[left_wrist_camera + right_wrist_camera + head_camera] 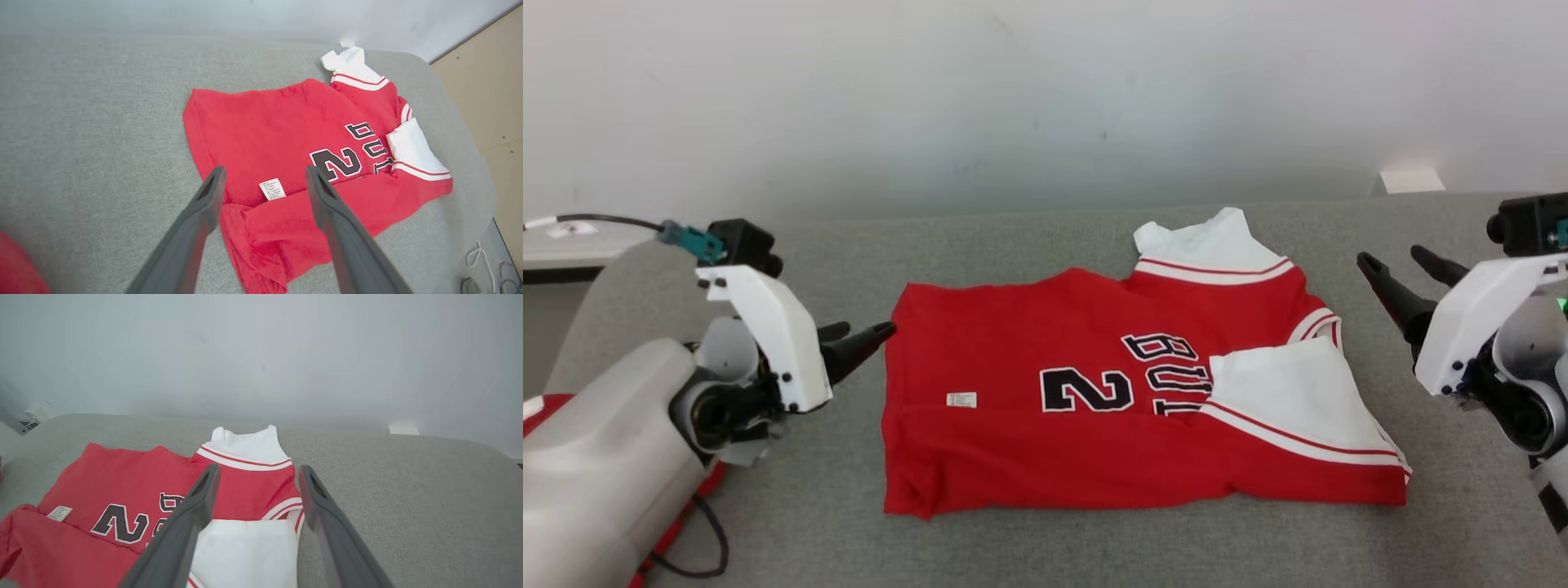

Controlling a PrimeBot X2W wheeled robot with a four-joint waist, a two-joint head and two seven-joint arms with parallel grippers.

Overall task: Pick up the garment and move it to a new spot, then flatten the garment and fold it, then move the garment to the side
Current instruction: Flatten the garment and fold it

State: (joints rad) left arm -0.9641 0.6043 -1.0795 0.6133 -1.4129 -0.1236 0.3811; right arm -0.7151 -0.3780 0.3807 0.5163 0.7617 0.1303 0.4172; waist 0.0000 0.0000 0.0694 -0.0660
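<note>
— Any writing?
— A black "2" (1086, 389) edged in white, then letters (1168, 359) starting "BU", the rest covered by the folded-over red side. Small white tag (961, 399), print too small to read.
— Look and place?
— Red jersey (1029, 457), white sleeves (1298, 400) with red stripes, folded flat on the grey padded surface (1013, 245).
— Fingers?
— Left gripper (265, 171) spread wide, holding nothing, near the jersey's left edge. Right gripper (259, 470) equally wide, empty, off to the right

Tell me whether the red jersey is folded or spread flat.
Partly folded: the jersey has its near edge turned over the body, cutting off the lettering, and one white sleeve lies across its front.
</note>
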